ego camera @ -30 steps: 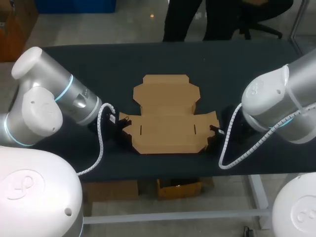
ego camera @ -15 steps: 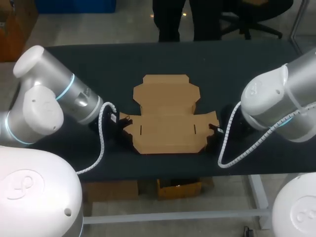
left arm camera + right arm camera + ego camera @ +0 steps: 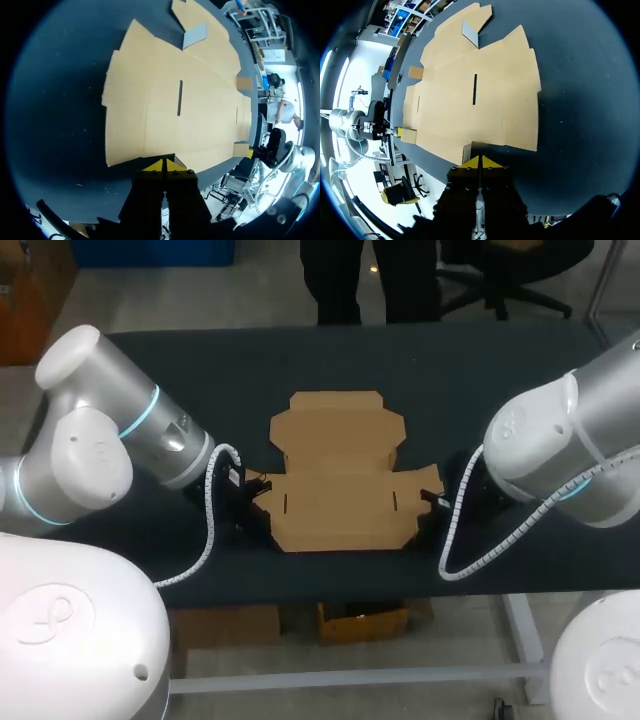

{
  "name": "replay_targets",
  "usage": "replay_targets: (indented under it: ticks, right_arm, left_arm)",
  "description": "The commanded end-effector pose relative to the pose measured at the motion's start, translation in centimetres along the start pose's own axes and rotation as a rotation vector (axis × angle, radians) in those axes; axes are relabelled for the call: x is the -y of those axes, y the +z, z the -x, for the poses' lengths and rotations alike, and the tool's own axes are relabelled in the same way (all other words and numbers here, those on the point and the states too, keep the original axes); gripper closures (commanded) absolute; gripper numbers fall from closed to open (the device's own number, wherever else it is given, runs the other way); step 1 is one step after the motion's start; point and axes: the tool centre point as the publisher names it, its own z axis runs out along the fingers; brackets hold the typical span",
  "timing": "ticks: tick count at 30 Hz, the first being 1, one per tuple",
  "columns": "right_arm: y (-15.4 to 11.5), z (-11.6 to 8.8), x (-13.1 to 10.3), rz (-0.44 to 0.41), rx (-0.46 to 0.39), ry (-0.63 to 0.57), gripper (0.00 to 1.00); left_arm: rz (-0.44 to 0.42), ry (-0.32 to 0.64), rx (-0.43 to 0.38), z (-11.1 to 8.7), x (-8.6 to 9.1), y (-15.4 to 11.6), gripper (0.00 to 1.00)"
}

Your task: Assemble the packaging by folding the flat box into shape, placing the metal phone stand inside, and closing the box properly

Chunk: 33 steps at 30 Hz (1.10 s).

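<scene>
While the flat box (image 3: pixel 340 490) lies unfolded, left gripper (image 3: pixel 164 165) and right gripper (image 3: pixel 479 162), both closed empty, flank its ends, seemingly to pry it up.

Dark, matte worktop (image 3: pixel 200 370), rect., long side running L–R, evenly lit w/o hard shadows, pale metal frame (image 3: pixel 350 677) underneath.

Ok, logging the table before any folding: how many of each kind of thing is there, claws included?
flat cardboard box: 1
claws: 2 (left claw, right claw)
phone stand: 0 in view
total: 3
</scene>
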Motion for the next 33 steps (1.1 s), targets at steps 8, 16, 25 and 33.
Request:
replay_targets:
  ticks: [8, 16, 25, 33]
  right_arm:
    - [0.3, -0.7, 0.0, 0.003, 0.037, 0.021, 1.0]
    - [0.4, -0.9, -0.1, 0.005, 0.052, 0.026, 1.0]
    - [0.5, -1.1, 0.0, 0.013, 0.068, 0.035, 1.0]
    - [0.5, -1.2, 0.1, 0.016, 0.076, 0.037, 1.0]
  left_arm:
    - [0.003, 0.001, 0.014, -0.3, 0.0, 0.2, 1.0]
    - [0.004, 0.001, 0.021, -0.5, -0.1, 0.2, 1.0]
    - [0.004, 0.006, 0.031, -0.9, 0.0, 0.3, 1.0]
    - [0.007, 0.004, 0.039, -1.2, 0.0, 0.4, 1.0]
